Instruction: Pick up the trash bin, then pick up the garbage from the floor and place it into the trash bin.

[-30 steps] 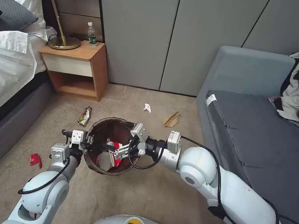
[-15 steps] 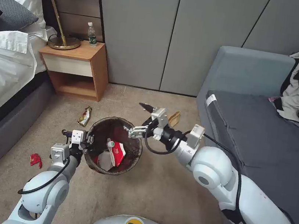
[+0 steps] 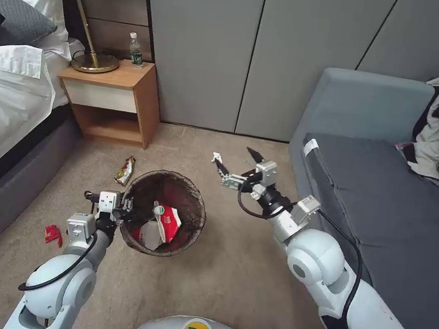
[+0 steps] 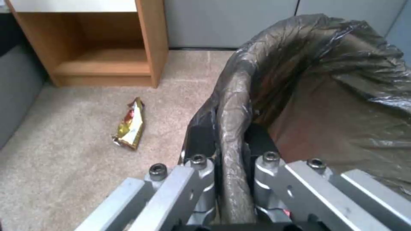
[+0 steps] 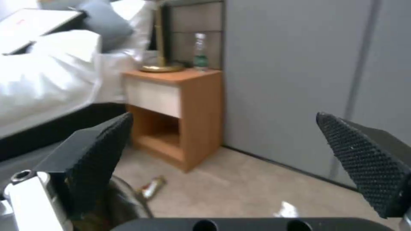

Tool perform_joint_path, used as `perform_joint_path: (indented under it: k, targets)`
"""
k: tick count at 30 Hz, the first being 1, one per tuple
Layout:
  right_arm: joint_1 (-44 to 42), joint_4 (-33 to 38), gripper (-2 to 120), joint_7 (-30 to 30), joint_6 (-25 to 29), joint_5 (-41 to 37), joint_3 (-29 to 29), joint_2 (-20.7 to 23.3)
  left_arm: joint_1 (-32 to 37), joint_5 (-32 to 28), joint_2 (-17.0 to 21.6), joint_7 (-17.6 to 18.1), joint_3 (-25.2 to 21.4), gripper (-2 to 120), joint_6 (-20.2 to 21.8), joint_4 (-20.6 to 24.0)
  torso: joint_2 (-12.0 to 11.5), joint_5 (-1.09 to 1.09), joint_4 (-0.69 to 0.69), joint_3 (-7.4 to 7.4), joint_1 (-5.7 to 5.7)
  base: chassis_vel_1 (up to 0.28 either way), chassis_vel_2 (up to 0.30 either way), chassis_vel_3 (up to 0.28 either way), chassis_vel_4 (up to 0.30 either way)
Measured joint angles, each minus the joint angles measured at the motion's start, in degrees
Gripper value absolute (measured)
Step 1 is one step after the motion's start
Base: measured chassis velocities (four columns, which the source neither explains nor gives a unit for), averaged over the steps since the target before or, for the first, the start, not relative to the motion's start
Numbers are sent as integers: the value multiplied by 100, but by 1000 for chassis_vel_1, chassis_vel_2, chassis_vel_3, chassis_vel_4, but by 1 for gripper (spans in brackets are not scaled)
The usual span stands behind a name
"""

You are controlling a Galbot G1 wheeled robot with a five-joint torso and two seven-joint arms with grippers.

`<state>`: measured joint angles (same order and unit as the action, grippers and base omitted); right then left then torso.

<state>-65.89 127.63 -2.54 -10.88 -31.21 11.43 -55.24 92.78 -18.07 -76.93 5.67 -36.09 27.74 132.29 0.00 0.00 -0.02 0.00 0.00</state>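
The trash bin (image 3: pixel 188 231), round with a dark brown liner, hangs just above the carpet. My left gripper (image 3: pixel 124 211) is shut on its near-left rim (image 4: pixel 231 166), one finger inside and one outside. A crushed red-and-white cup (image 3: pixel 169 223) and white paper lie inside. My right gripper (image 3: pixel 235 159) hovers open and holds nothing, beyond the bin's far right side; its black pads (image 5: pixel 98 160) stand wide apart. Garbage on the floor: a white tissue (image 3: pixel 215 156) beside the right fingertips, a yellow wrapper (image 3: pixel 125 170) left of the bin, and a red scrap (image 3: pixel 52 233).
A wooden nightstand (image 3: pixel 114 98) with a lamp and a green-labelled bottle (image 3: pixel 134 52) stands at the back left beside the bed (image 3: pixel 5 101). A grey sofa (image 3: pixel 387 210) with clothes runs along the right. Grey cabinet doors close the back. Open carpet lies in front of the bin.
My right gripper has left the bin's mouth and swung up and toward the back right, open. The cup stays in the bin. The left gripper and bin moved a little.
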Motion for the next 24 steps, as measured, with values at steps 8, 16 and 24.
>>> perform_joint_path:
  k: [8, 16, 24]
  targets:
    - [-1336, -82, 100, 164, 586, 1110, 1049, -679, 35, -44, 24, -4, -39, 5, -19, 31, 0, 0, 1, 0, 0, 0, 0, 0, 0]
    - [-2293, -153, 100, 413, 1219, 1770, 1811, -1508, 101, -57, 41, -8, -90, 5, -25, 101, 0, 0, 1, 0, 0, 0, 0, 0, 0]
    - [-2742, -118, 100, 470, 1496, 2035, 2019, -2198, 123, -52, -3, 8, -100, 5, -22, 142, 0, -1, 2, 0, 0, 0, 0, 0, 0]
